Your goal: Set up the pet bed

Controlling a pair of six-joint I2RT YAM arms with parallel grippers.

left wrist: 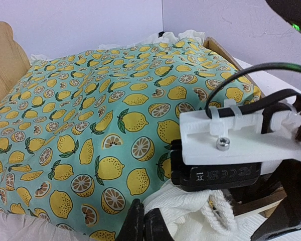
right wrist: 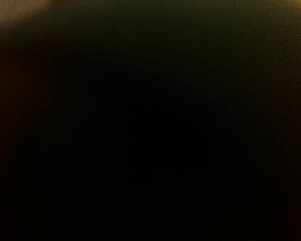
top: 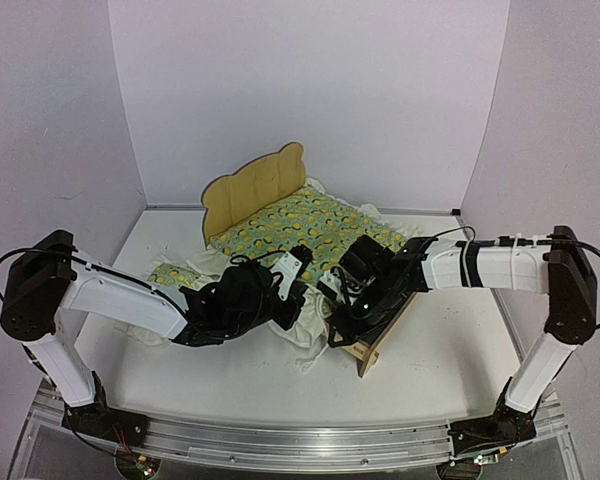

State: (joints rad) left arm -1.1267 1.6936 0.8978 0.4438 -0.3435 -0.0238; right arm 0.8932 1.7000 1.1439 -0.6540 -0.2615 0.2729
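Bed (top: 255, 190) sits mid-frame in the top view, headboard toward the upper left. The quilt (top: 300, 225) covers it, its white edge bunched at the lower end. The pillow (top: 175, 275) lies left of the bed. The left gripper (left wrist: 144, 223) is at that edge, fingers pressed close; I cannot tell if they pinch cloth. The right gripper (top: 342, 305) is just beside it. I cannot tell its state, since its camera is dark. I think the quilt needs tidying: pull slowly, keep it flat, don't bump arms.
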